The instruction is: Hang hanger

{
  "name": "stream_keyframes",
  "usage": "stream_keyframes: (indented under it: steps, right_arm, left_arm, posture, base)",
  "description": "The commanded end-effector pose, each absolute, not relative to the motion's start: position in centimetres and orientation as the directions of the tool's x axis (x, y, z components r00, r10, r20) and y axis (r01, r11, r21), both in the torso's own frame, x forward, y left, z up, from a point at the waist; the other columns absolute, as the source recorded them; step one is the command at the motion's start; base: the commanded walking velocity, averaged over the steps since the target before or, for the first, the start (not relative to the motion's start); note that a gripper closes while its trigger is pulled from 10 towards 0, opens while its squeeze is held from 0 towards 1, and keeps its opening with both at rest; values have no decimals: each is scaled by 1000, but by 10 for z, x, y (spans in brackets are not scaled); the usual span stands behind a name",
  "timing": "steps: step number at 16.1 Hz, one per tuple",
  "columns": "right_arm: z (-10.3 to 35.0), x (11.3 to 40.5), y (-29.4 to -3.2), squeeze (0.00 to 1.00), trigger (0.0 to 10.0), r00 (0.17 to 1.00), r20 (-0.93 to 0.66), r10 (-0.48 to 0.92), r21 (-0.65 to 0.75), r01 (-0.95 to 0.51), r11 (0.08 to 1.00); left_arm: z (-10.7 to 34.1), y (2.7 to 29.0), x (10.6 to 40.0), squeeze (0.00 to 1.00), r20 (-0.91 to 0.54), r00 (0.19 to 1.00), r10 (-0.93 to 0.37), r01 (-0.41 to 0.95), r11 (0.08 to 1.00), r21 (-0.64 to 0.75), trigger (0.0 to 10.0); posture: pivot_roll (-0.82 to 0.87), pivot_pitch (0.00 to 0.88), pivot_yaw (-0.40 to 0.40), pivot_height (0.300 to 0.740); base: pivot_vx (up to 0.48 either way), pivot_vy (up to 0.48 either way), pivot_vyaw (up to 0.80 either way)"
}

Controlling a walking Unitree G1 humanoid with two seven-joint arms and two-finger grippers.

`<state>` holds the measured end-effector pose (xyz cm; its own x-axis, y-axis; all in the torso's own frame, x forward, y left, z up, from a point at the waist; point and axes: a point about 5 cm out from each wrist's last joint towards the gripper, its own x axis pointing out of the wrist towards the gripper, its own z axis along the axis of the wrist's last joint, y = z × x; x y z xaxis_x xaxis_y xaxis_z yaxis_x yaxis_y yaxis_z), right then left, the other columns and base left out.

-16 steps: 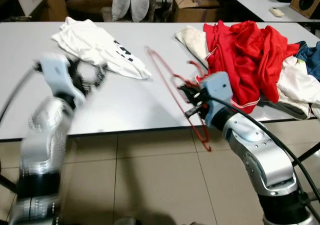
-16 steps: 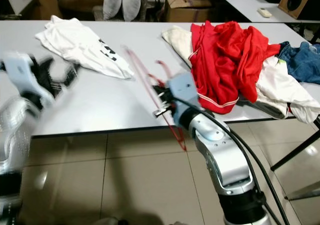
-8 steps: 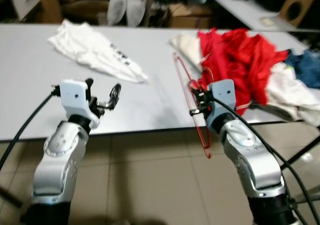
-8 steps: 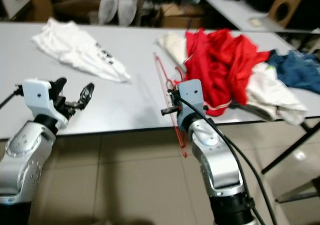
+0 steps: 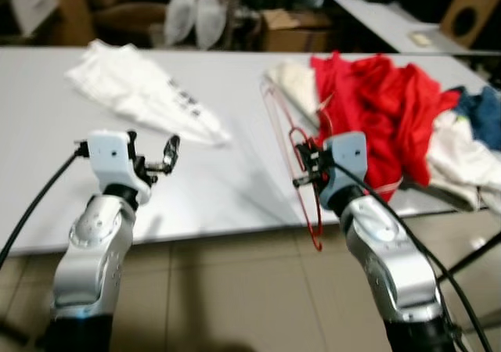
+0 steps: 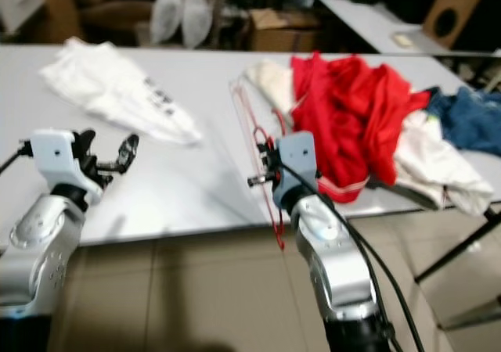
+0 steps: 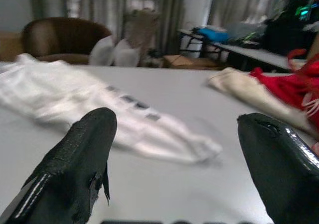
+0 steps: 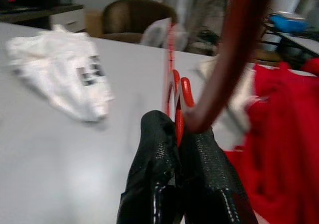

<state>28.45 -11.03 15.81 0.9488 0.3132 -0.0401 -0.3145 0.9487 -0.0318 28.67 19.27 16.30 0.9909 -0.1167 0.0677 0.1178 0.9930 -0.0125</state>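
Gripping the red hanger (image 5: 301, 164) between pinched fingers, the right gripper (image 5: 307, 167) holds it raised over the table's (image 5: 227, 188) front edge, beside the red clothes (image 5: 376, 109). The left gripper (image 5: 160, 160) hovers spread apart near the white shirt (image 5: 137, 90).

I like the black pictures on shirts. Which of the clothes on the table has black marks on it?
The white shirt lying flat by itself, on the table's left side. It has a row of black marks; the red, blue and cream clothes in the pile show none.

One red hanger (image 5: 301, 164); one white shirt (image 5: 141, 90); one clothes heap (image 5: 391, 109); two pillows (image 5: 196, 12).
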Motion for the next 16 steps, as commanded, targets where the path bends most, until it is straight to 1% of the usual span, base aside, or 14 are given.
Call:
stream_keyframes:
  steps: [1, 7, 10, 13, 15, 16]
  right_arm:
    - [156, 286, -119, 0, 10000, 959, -39, 282, -27, -283, 959]
    - [160, 278, -115, 0, 10000, 955, -7, 295, -69, -295, 953]
    - [157, 274, -121, 0, 10000, 958, -16, 286, -79, -287, 955]
    - [154, 278, -120, 0, 10000, 958, -26, 286, -88, -287, 954]
    - [153, 277, -119, 0, 10000, 959, -34, 281, -123, -283, 951]
    - [152, 275, -118, 0, 10000, 956, -38, 291, -115, -294, 949]
  left_arm:
    - [165, 184, 288, 0, 74, 985, -153, 152, 988, 9, 10000]
    - [161, 185, 291, 0, 58, 984, -167, 166, 986, 25, 10000]
    - [159, 173, 298, 0, 56, 978, -203, 203, 979, 14, 10000]
    - [161, 171, 298, 0, 59, 975, -216, 216, 976, 13, 10000]
    - [155, 170, 296, 0, 31, 978, -207, 207, 978, 18, 10000]
    - [153, 165, 293, 0, 33, 972, -233, 233, 972, 3, 10000]
  posture:
    - [-46, 0, -41, 740]
    - [-83, 0, -6, 740]
    - [-97, 0, 19, 740]
    - [-67, 0, 11, 740]
    - [-63, 0, 13, 740]
    - [-64, 0, 16, 740]
  base:
    - [454, 0, 0]
    - [456, 0, 0]
    - [456, 0, 0]
    - [455, 0, 0]
    - [411, 0, 0]
    - [0, 0, 0]
